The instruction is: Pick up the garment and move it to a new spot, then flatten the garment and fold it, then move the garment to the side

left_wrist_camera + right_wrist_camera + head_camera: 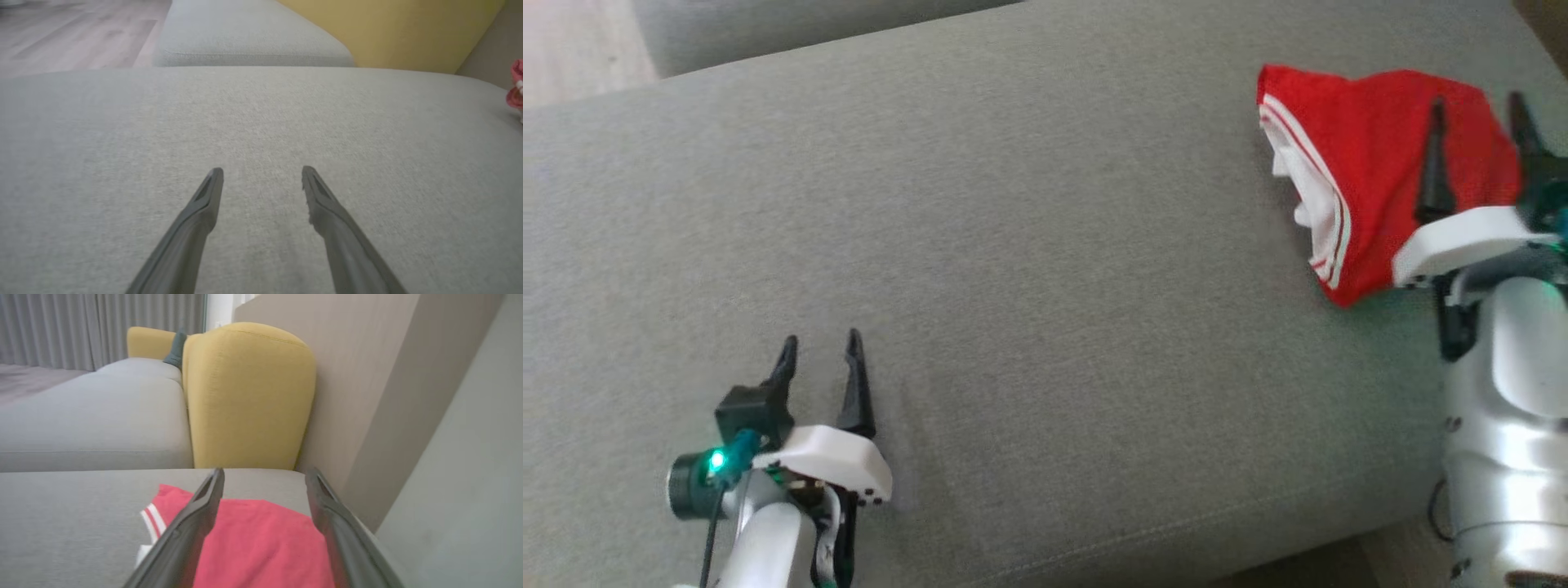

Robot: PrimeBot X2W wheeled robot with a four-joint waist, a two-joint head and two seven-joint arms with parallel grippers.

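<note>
Nearest the camera, the left gripper (pixel 821 339) is held well above the bare front part of the broad grey woven-fabric sofa cushion (pixel 1045 245), its two dark fingers spread apart with nothing between them, as is also shown in the left wrist view (pixel 262 171). Farther along, at the cushion's far right end, the red knitted garment with white striped trim (pixel 1372 147) is laid in a compact, folded-looking bundle. Over it the right gripper (pixel 1476 102) is poised with its fingers parted and no cloth pinched; in the right wrist view (pixel 264 473) the red fabric (pixel 261 539) is seen beneath and between them. Beyond the garment a mustard-yellow upholstered armrest (pixel 249 396) is set against a beige wall (pixel 367 375). The last step, moving the garment to the side, is judged to be in hand and nearly complete. The next move is expected to require drawing the right arm back away from the garment, so that the fold is not snagged or dragged open.
</note>
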